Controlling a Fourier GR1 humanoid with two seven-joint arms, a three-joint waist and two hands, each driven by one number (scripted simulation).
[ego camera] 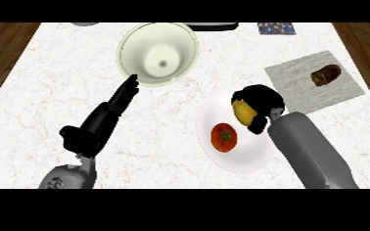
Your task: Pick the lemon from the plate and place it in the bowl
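Yellow lemon [243, 113] is in the right hand [258, 99], fingers curled over its top, grasping it. It sits over the white plate [249, 159], near the plate's upper right part; can't tell if it's lifted clear or touching. A red tomato [224, 137] lies on the same plate, just below-left of the lemon, apart from the hand. Right forearm comes in from the lower right, crossing the plate's right edge.

Pale green bowl [158, 53] is up and left of the plate, well apart from the lemon, nothing visible inside. Left hand [108, 110] lies stretched out on the marble table [43, 83], fingers straight and released, fingertips right at the bowl's lower-left rim; contact unclear.

Grey mat [296, 78] at right carries a brown item [326, 74], too small to identify. A patterned flat object [276, 28] lies at the table's far edge.
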